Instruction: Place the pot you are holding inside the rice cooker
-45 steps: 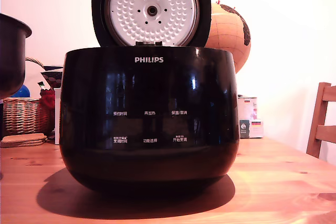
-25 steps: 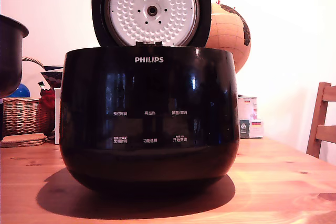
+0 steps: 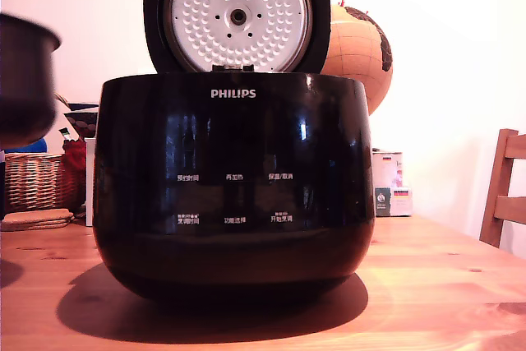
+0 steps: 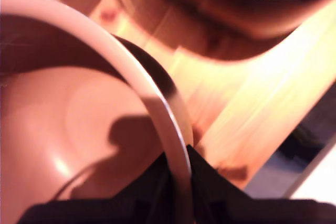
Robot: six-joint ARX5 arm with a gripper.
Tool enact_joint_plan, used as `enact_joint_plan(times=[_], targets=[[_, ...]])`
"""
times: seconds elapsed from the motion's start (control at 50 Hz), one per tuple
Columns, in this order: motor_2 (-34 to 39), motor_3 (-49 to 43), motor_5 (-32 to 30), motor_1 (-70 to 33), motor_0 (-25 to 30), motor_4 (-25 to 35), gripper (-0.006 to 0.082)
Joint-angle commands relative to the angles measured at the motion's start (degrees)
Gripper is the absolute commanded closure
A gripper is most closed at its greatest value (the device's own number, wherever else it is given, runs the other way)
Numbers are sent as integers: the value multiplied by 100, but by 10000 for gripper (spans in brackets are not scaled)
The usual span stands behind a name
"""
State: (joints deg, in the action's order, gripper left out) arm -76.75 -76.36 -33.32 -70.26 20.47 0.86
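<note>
Wooden tabletop (image 3: 444,285) fills the foreground of the exterior view and carries everything else. Nearest on it sits the cooker (image 3: 234,187), its glossy body square to the camera with the button labels facing forward. Its lid (image 3: 237,12) stands hinged up behind the body, dimpled plate showing, so the well is open from above and ready to take something lowered in.

At the exterior view's far left edge the pot (image 3: 25,80) hangs in the air, blurred, partly cut off by the frame, its rim above the cooker's top edge and its base clear of the table. It is beside the cooker, well apart from the opening, not over it. I judge it will need more height before it can pass over the wall.

The wrist view shows why it stays level: the gripper (image 4: 179,182) is pinched on the pot's rim, one finger inside, one outside, leaving the bowl hanging mouth-up.

Farther back on the left stand a wicker basket (image 3: 33,180) and flat coasters (image 3: 34,219). Behind the cooker on the right are a globe (image 3: 357,51), a small box (image 3: 390,187) and a chair (image 3: 503,191) at the edge.
</note>
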Motion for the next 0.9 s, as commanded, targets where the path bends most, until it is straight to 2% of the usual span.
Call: enact_joint_plan(times=[0.0, 0.12, 0.38, 0.88], targets=[[-413, 92, 37, 52, 74, 79, 788], [-782, -72, 33, 15, 146, 264, 788], [-1458, -144, -11, -181, 608, 273, 789], [-2319, -149, -13, -1167, 1967, 275, 789]])
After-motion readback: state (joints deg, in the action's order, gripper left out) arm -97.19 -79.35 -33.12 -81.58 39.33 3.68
